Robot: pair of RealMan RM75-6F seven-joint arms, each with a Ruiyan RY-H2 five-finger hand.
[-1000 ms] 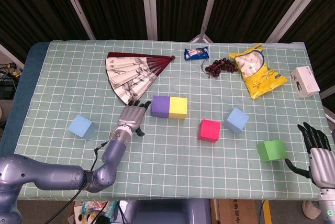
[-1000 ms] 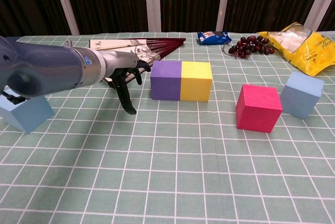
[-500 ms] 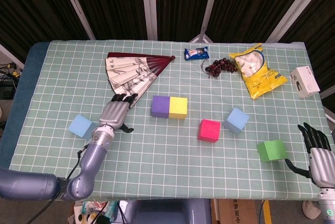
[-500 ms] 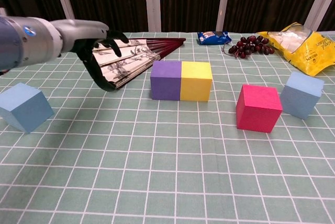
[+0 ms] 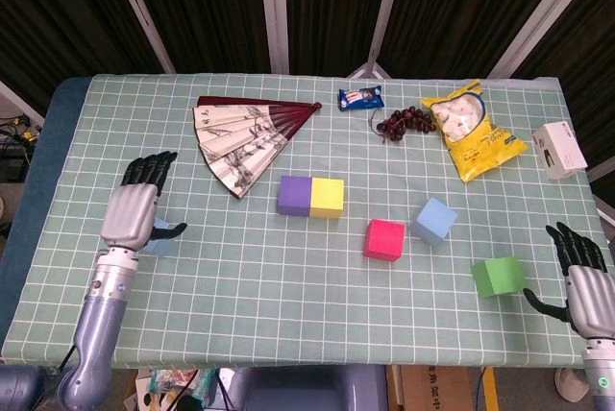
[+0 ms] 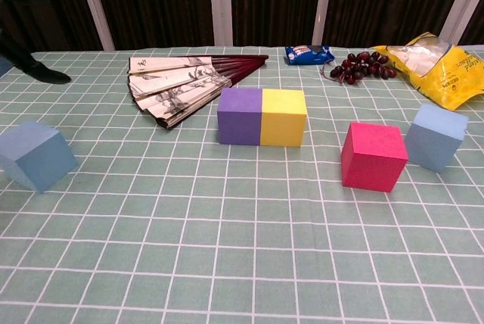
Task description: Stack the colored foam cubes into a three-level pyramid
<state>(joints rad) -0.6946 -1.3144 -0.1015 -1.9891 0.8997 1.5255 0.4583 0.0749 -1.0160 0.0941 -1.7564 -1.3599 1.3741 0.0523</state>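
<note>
Blue foam is what my left hand (image 5: 135,211) now hovers over: a second ago it sat beside the purple cube (image 5: 294,194), and it has since swung out to the far left, fingers spread and holding nothing, above the light-blue cube (image 6: 36,154) near the table's left edge. From the head view that cube is almost hidden beneath my palm. I judge this the retreat from the placed purple cube, since purple and the yellow cube (image 5: 328,197) already sit touching, side by side, mid-table as a started bottom row.

Moving right, the red cube (image 5: 384,238) and a second blue cube (image 5: 434,220) lie close together, apart from the pair. Further right the green cube (image 5: 498,276) rests just beside my right hand (image 5: 581,272), which has not moved and waits open with fingers apart. Nothing is stacked yet, so the pyramid is barely begun.
</note>
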